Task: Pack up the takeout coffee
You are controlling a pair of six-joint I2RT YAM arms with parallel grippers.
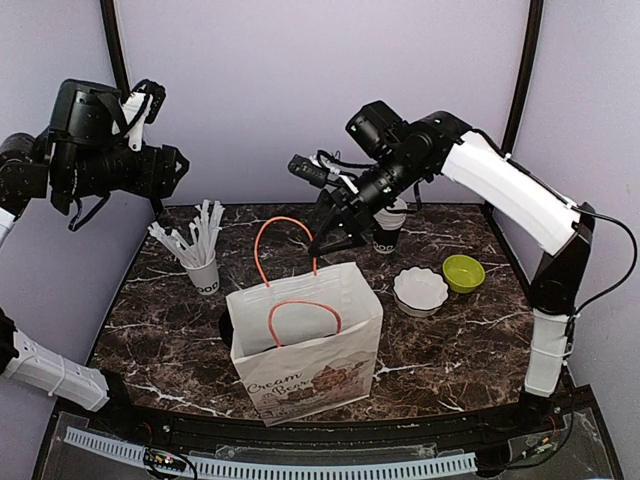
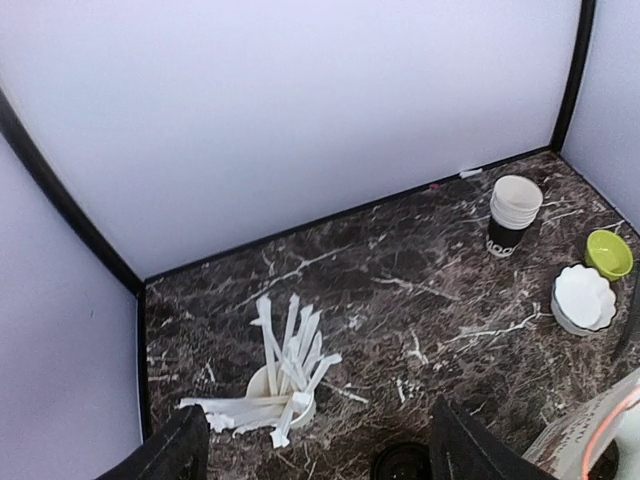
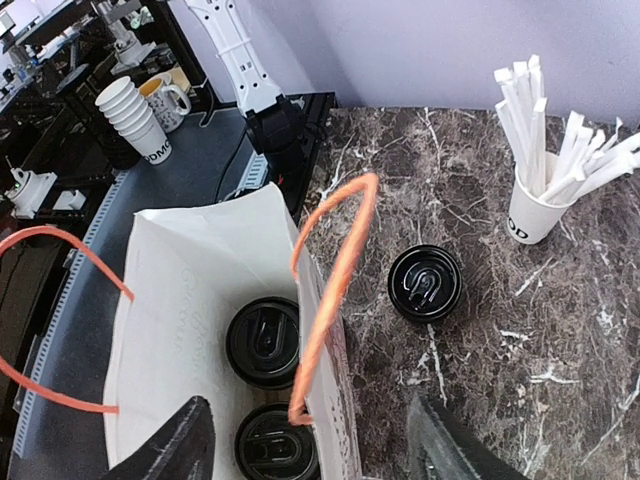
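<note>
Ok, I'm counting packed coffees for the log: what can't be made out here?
- Top view: the bag hides the bagged coffees and most of the table coffee.
- Left wrist: the table coffee is cut off by the bottom edge.
- Right wrist: the nearer bagged coffee is cut off likewise.

Dark marbled counter carries: bag and lidded cup below right end effector; cup stack behind it; white bowl and green bowl to its right; stick cup below left end effector.
</note>
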